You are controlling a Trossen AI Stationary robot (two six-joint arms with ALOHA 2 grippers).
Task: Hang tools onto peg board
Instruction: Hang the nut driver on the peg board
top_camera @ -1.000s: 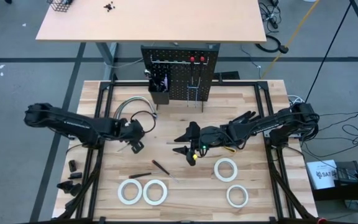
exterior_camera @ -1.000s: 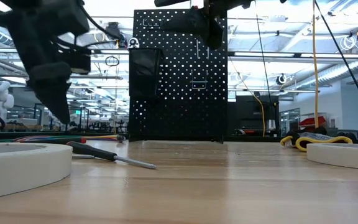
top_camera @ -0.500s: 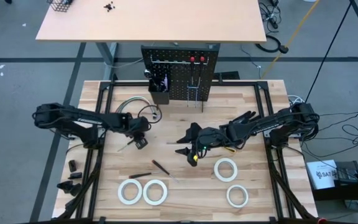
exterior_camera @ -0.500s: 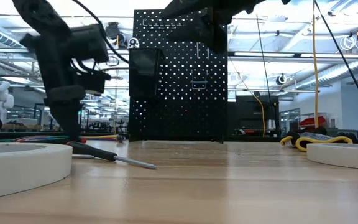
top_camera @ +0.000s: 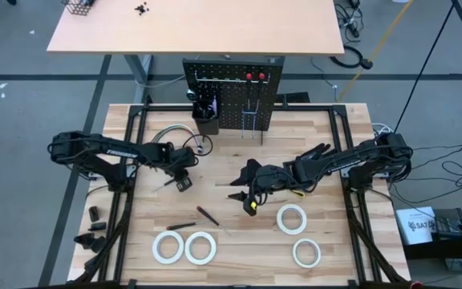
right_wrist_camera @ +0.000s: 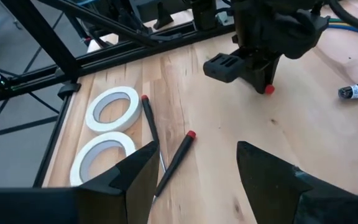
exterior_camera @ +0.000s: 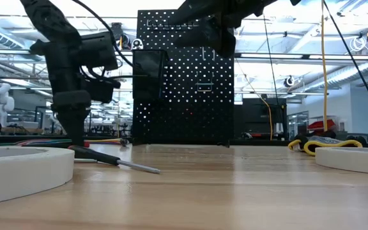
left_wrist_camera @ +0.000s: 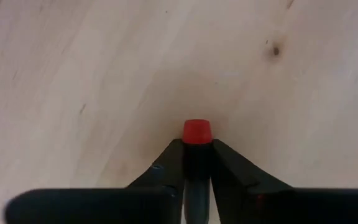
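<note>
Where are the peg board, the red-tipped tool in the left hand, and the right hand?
peg board (top_camera: pixel 235 100), high view, its perforated face.
red-tipped tool (left_wrist_camera: pixel 197 132), left wrist view, its red end.
right hand (right_wrist_camera: pixel 194 168), right wrist view, between its fingertips.

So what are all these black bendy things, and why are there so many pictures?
They are two robot arms working at a wooden table. One picture looks down from above, one looks across from table height, and each arm carries a little camera on its wrist. The left arm points down at the table, and its jaws are closed around a screwdriver with a red end. The right arm waits over the middle of the table with its jaws open. Lying on the table are four white tape rolls and two more screwdrivers. At the back stands a black peg board with a few tools hanging on it.
</note>
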